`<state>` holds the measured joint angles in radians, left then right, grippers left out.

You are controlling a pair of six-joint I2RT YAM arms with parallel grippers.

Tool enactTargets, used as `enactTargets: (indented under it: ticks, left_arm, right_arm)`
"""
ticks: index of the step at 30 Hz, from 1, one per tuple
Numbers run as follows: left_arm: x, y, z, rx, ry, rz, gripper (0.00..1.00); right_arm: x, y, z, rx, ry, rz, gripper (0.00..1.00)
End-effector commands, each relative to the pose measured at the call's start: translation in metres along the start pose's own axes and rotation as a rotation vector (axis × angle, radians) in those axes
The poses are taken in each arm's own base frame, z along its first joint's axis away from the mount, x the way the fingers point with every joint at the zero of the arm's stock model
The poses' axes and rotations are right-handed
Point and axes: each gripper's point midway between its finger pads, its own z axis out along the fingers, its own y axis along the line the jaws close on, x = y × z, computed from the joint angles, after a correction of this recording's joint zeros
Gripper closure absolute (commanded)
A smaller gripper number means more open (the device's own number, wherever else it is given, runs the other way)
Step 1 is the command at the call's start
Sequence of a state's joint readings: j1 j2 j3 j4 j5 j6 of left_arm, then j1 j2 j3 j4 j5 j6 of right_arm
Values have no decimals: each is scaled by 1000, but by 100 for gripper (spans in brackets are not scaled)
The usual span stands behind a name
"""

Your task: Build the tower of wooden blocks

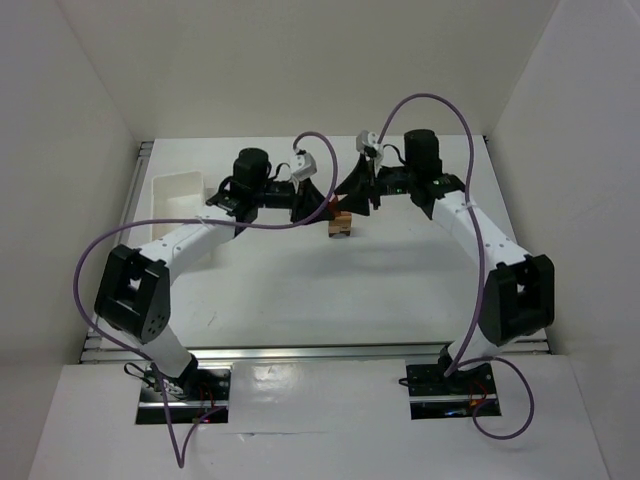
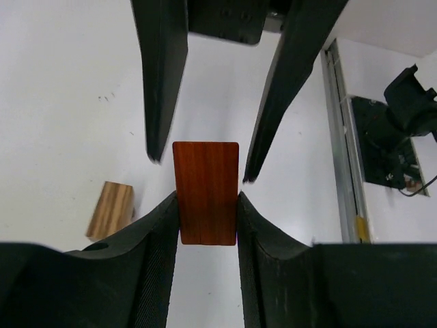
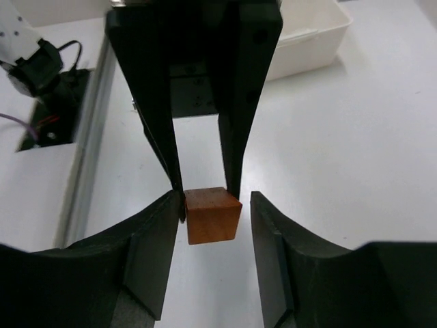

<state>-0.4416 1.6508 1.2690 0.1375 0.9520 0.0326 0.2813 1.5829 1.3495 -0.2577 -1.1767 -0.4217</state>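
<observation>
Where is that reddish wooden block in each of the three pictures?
Top view: reddish block at centre, between the two hands, barely visible.
Left wrist: centre, squeezed by the left hand.
Right wrist: low centre, inside the open right hand.
Shared landmark: tan block, top and left wrist views.

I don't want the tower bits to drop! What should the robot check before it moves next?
1. Left hand pinches the red-brown block on both sides: ok.
2. Block sits straight in that grip: ok.
3. Right hand is open around the block, not squeezing it: ok.
4. Tan block lies free on the table, off to the side: ok.
5. White tray is out of the way: ok.
6. Red-brown block is lifted off the table: cannot tell.
</observation>
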Motion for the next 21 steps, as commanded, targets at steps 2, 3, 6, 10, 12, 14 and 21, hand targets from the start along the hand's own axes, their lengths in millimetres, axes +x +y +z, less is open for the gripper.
enactTargets:
  ticks: [2,3,6,10,12,14,21]
  left_arm:
    - [-48,-26,-7,22,-219,14,100]
    - [-47,-24,-10,-16,-238,-4,100]
    - [-61,-25,-16,-50,-325,-8,100]
    - [-56,-22,-25,-101,-420,-73,100]
    - [-65,-30,-32,-92,-501,-118,100]
    - [-72,-36,-40,-85,-584,-92,100]
    - [-66,-42,-43,36,-638,-114,100]
  right_arm:
    - [-63,5,-21,131,-185,-187,44]
    - [-63,3,-21,143,-194,-196,44]
    - [-69,3,-25,161,-219,-155,42]
    - [-65,5,-33,147,-281,-115,42]
    - [-60,11,-34,125,-303,-68,42]
    - [-58,15,-35,117,-331,-77,41]
    - [-53,35,-34,-3,-380,-48,37]
